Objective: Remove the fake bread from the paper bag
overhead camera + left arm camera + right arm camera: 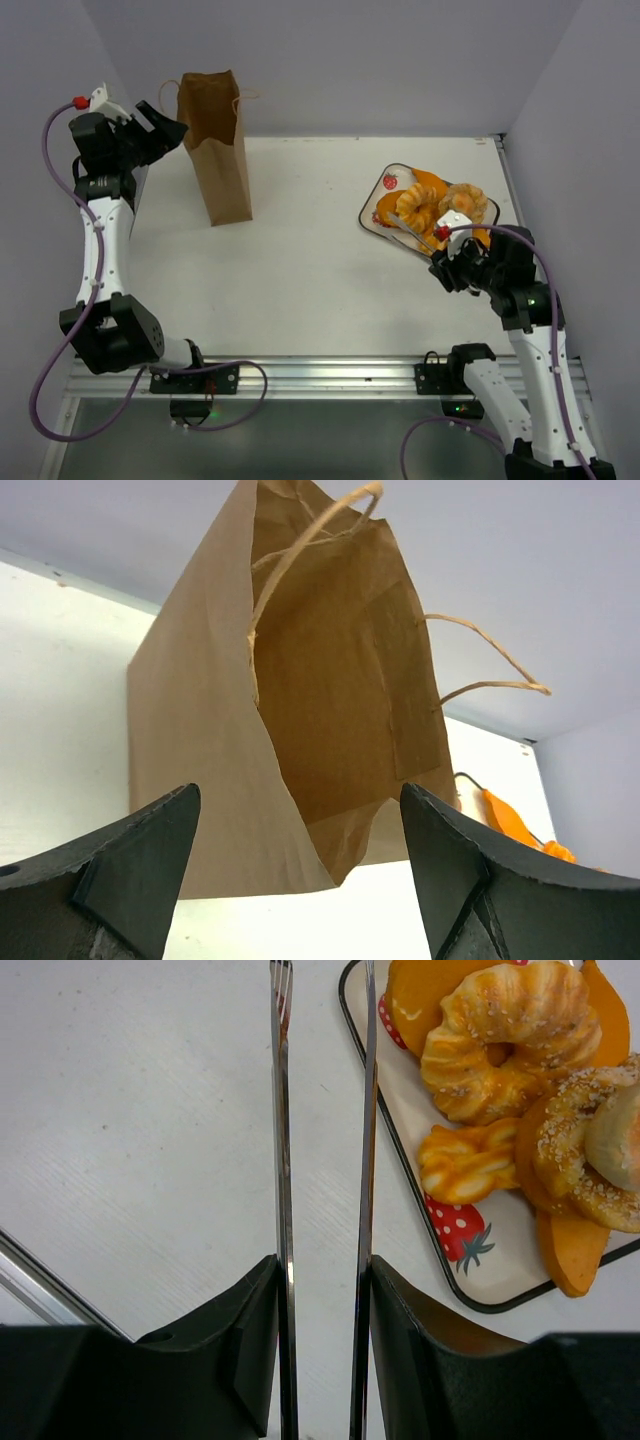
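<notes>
Though creased, brown paper bag point(222, 150) upright, mouth agape, before wide left gripper point(168, 125); right gripper point(322, 1272) around tongs point(283, 1160).

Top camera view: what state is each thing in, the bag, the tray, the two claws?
paper bag: upright, mouth open, no bread seen inside.
fake bread: piled on the tray.
tray: lying flat, loaded.
tongs: held, tips apart, empty.
left gripper: open, at the bag's mouth.
right gripper: shut on the tongs.

Left gripper point(168, 130) raised high, fingers spread wide. Right gripper point(322, 1272) raised less high, clamped on tongs point(284, 1160).
</notes>
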